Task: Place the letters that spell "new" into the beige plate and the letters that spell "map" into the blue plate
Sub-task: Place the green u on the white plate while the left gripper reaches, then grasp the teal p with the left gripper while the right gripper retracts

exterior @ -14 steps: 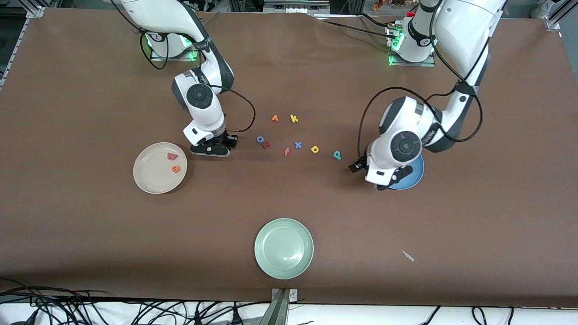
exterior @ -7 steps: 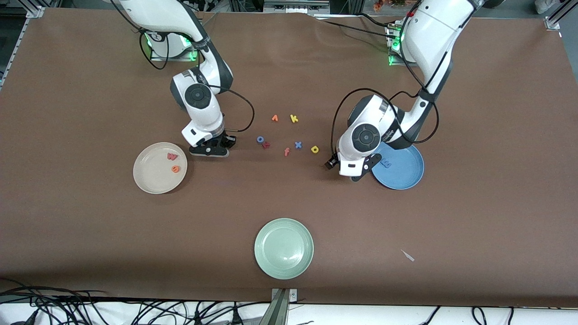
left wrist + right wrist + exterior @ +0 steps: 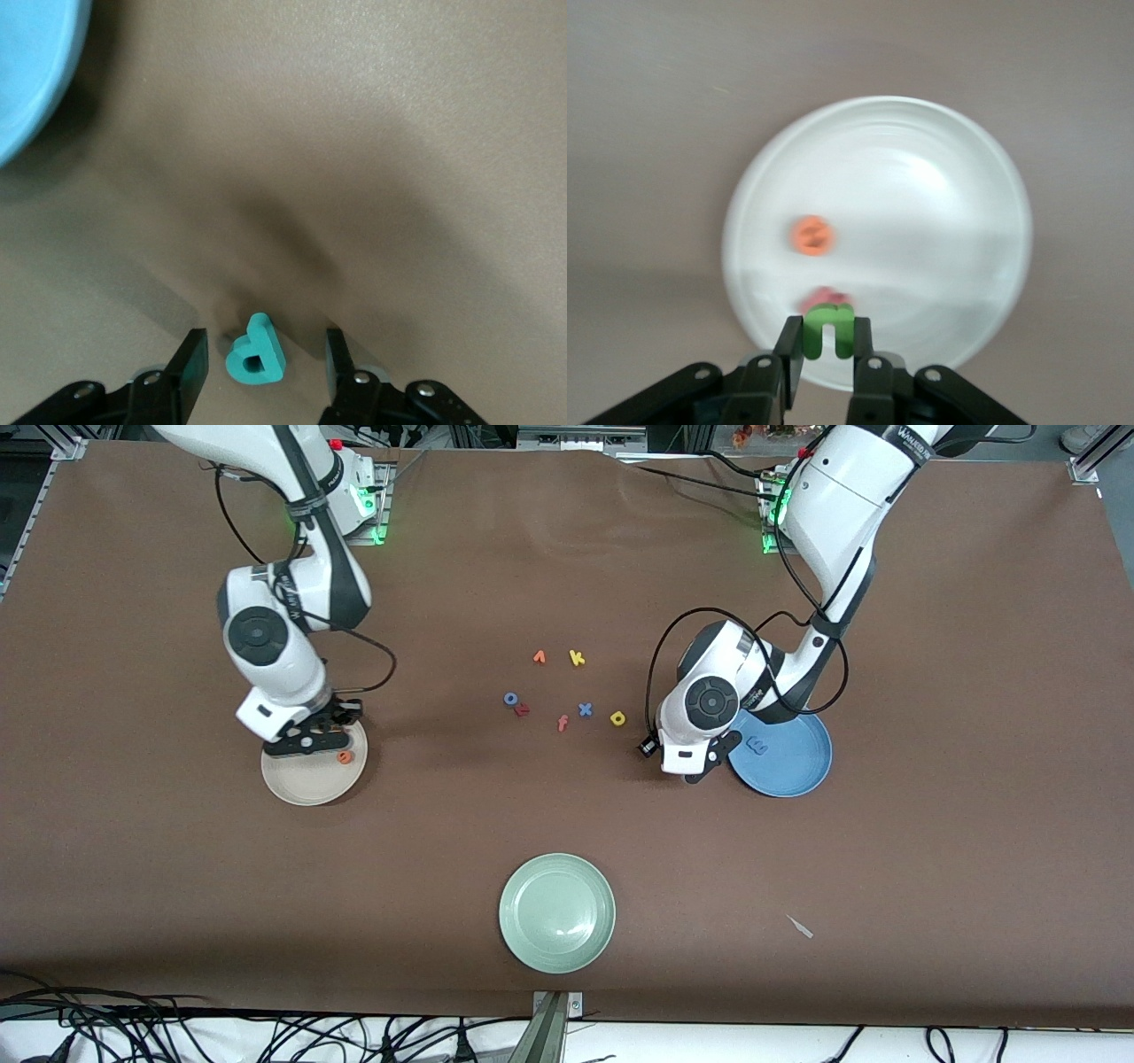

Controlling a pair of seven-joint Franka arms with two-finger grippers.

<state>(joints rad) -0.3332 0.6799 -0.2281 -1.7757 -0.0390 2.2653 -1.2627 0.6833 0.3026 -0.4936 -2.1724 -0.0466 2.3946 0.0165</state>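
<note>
Carrying the green n point(image 3: 829, 330) clamped, the right end effector point(image 3: 312, 737) has swung over the beige plate point(image 3: 297, 784); the left end effector point(image 3: 263, 356), fingers apart, now straddles the teal p point(image 3: 255, 358) on the desk point(image 3: 567, 841), just beside the blue plate point(image 3: 793, 766).

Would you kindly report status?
Right end effector shut on green n, over beige plate. Left end effector straddling teal p. Nothing obstructing.
</note>
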